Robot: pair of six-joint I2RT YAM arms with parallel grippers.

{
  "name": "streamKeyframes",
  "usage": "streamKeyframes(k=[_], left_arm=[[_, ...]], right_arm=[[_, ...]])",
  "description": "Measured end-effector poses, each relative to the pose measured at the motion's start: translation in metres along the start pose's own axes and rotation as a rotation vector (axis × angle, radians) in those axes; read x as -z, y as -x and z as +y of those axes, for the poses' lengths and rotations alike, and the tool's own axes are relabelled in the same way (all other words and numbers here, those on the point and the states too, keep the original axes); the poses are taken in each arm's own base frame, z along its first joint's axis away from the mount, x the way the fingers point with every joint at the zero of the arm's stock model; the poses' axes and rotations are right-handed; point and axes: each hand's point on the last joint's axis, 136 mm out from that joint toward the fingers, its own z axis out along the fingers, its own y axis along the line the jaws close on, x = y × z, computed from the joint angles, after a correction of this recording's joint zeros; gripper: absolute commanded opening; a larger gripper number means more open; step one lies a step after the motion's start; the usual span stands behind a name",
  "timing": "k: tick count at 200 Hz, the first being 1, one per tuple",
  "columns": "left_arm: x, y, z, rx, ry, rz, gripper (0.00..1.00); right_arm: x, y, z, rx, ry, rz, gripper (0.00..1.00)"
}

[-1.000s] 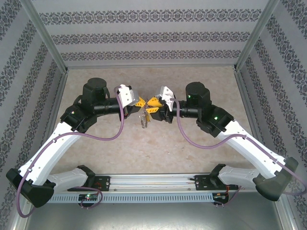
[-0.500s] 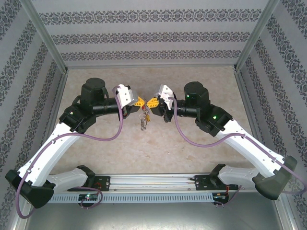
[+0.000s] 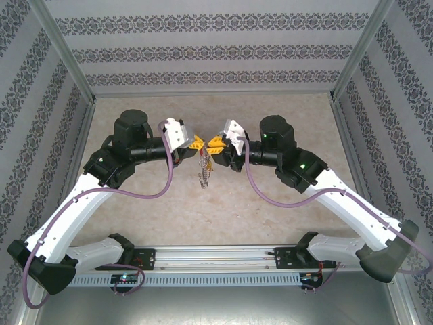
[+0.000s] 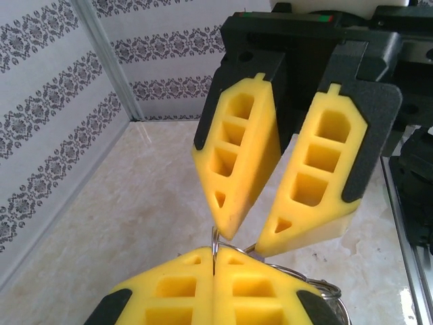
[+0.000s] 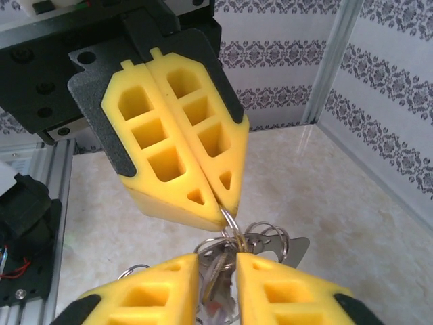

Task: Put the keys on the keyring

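Note:
The keyring [image 4: 214, 237] is a thin grey wire loop, and my left gripper [image 4: 215, 252] is shut on its edge. From above, both grippers meet tip to tip over the table's middle, left gripper [image 3: 196, 143] facing right gripper [image 3: 215, 143]. The keys [image 3: 203, 172] dangle below them as a small silvery bunch. In the right wrist view the left gripper [image 5: 226, 206] pinches the keyring [image 5: 230, 218]. My right gripper [image 5: 216, 261] stands open with a narrow gap, and the keys [image 5: 270, 240] and small rings hang in and behind that gap. The right gripper [image 4: 250, 240] tips sit against the loop.
The beige marbled tabletop [image 3: 270, 203] lies well below the hanging bunch. Patterned walls [image 3: 216, 54] close the far end and both sides. A metal rail [image 3: 216, 261] with the arm bases runs along the near edge.
Both grippers have stayed almost in place with the bunch hanging between them. The left gripper's hold on the loop is unchanged.

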Motion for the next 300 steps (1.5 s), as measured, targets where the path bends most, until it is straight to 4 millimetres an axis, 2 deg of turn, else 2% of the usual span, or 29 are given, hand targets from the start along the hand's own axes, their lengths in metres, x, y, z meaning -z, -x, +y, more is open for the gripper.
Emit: streamKeyframes(k=[53, 113, 136, 176, 238, 300], left_arm=[[0.0, 0.0, 0.001, 0.0, 0.002, 0.0, 0.0], [0.0, -0.001, 0.001, 0.001, 0.002, 0.001, 0.0], [0.0, -0.001, 0.0, 0.001, 0.002, 0.001, 0.0], [0.003, 0.002, 0.001, 0.008, 0.008, -0.01, 0.0], [0.005, 0.003, 0.002, 0.031, 0.005, -0.02, 0.0], [0.004, 0.003, 0.003, 0.055, 0.005, -0.03, 0.0]], right_arm=[[0.004, 0.007, -0.002, -0.015, -0.02, -0.025, 0.3], [-0.013, 0.0, 0.002, -0.054, 0.01, -0.005, 0.31], [-0.014, -0.001, 0.002, -0.057, 0.009, -0.002, 0.27], [-0.014, -0.003, 0.002, -0.061, 0.009, 0.006, 0.26], [-0.011, -0.005, 0.003, -0.044, 0.005, 0.009, 0.07], [-0.011, -0.007, 0.003, -0.039, 0.004, 0.011, 0.07]])
